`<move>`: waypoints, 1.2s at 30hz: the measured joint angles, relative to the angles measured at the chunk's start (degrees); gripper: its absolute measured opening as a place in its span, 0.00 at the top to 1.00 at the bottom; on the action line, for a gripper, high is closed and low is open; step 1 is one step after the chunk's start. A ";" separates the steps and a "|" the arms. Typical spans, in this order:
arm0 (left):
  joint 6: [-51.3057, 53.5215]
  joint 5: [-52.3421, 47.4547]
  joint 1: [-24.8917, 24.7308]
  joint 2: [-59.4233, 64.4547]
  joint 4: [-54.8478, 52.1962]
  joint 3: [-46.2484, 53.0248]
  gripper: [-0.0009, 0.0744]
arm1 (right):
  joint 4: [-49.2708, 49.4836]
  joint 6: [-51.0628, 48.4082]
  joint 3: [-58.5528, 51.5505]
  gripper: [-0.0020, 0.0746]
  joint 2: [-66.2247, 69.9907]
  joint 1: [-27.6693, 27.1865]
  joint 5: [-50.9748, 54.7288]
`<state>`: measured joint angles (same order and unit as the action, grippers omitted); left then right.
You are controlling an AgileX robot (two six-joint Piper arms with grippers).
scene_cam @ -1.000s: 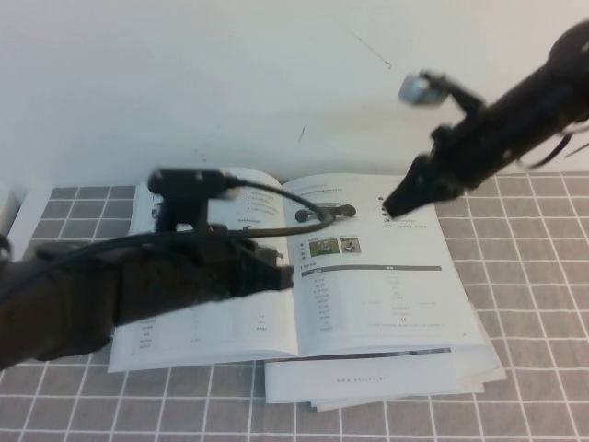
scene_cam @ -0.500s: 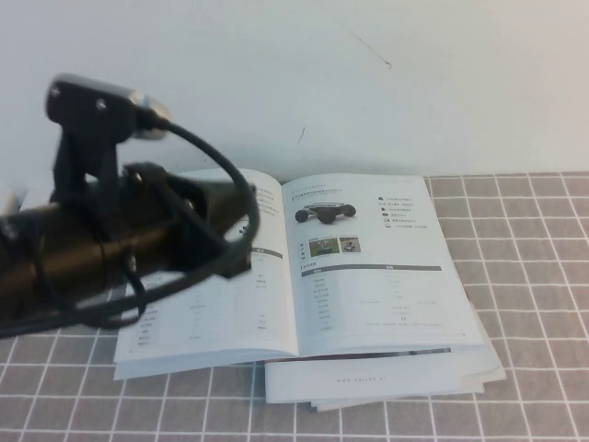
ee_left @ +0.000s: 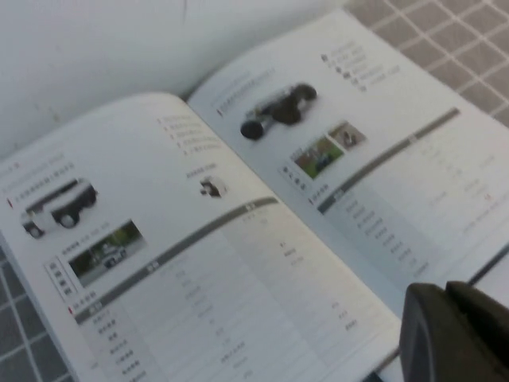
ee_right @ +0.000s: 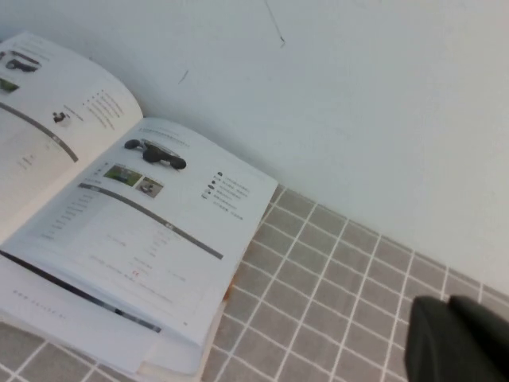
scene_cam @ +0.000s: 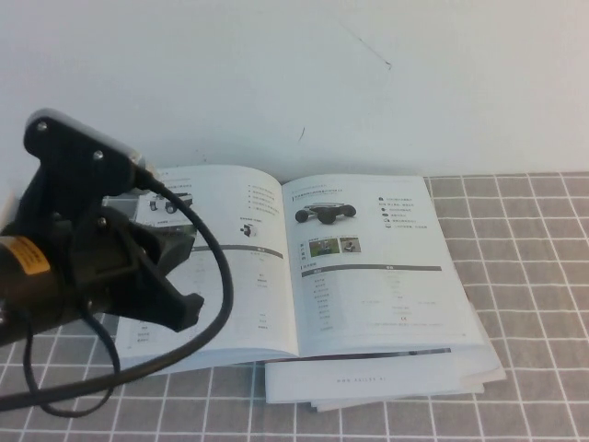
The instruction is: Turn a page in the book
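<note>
Book (scene_cam: 304, 267) lying open on the checked cloth (scene_cam: 534, 304), back edge near the wall (scene_cam: 294, 74). Under the book, at its near right corner, a stack of loose booklets (scene_cam: 386, 382) sticking out. Above the book's left half, left gripper (scene_cam: 179, 308). Off to the book's right, above the cloth, right gripper (ee_right: 457, 342).

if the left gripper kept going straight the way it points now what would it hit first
Probably the book: the left gripper hovers over its left-hand page, angled down toward the lower part near the spine. Height above it is unclear. The right gripper is shut, off over the checked cloth.
</note>
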<state>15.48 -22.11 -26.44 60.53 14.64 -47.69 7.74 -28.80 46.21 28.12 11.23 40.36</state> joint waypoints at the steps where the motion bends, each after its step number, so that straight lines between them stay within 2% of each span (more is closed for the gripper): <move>1: -0.49 1.76 0.00 -0.66 -0.43 0.45 0.99 | 0.00 1.86 -3.83 0.98 -2.73 0.00 -1.71; 4: -1.23 5.11 0.00 -1.96 -0.71 2.11 0.99 | 0.00 5.42 -10.94 0.98 -8.60 0.00 -3.28; 9: -1.35 10.26 0.00 -2.60 -0.93 5.80 0.99 | -0.33 6.26 -15.78 0.98 -10.53 0.00 -4.35; 15: -1.45 26.99 -0.86 -7.38 1.05 13.64 0.99 | -0.02 6.41 -21.71 0.98 -10.53 0.00 -4.47; 17: -1.45 28.92 -1.21 -9.13 1.20 14.65 0.99 | -0.02 6.41 -23.46 0.98 -10.53 0.00 -4.47; 22: -1.21 27.26 -1.21 -12.71 1.20 15.01 0.99 | 0.03 6.41 -24.98 0.98 -10.53 0.00 -3.26; 36: -1.14 11.63 -1.21 -10.04 1.82 15.09 0.99 | 0.12 6.54 -24.98 0.98 -10.53 0.00 -0.52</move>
<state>14.34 -10.48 -27.65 50.50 16.46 -32.60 7.86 -22.26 21.23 17.59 11.23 39.84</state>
